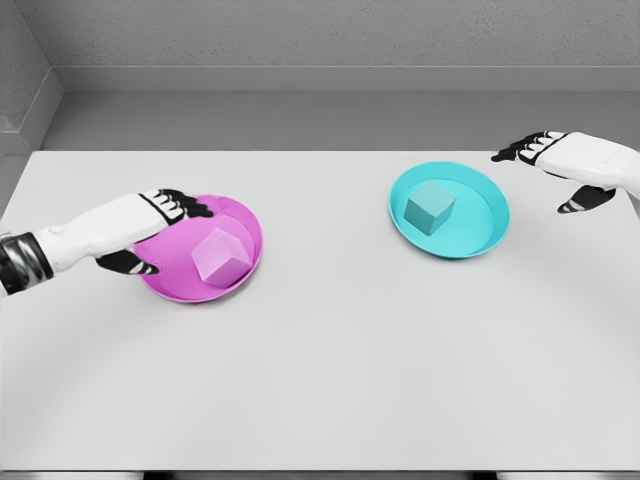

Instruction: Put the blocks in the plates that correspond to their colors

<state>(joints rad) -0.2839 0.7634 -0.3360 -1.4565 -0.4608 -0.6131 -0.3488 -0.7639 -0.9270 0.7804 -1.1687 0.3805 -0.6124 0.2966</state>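
Pink block (221, 257) in pink plate (170, 285), teal block (429, 208) in teal plate (480, 240); L hand (165, 225) & R hand (565, 165) both loose-fingered, empty.

So we're looking down at a plain white worktop (330, 380) that fills most of the view, smooth and matte, no marks on it. Its far edge runs straight across the upper part of the shot, and we can just see its near edge along the bottom. Behind it there's a strip of grey floor (300, 120), then a pale baseboard (350, 79) running along the foot of a grey, slightly rough-looking back wall (330, 30). On the left we get a side wall (20, 70) meeting the back one in a corner, with the same baseboard trim angling toward us. The light is soft and even, with only faint shadows on the worktop. We see no windows and no other furniture.
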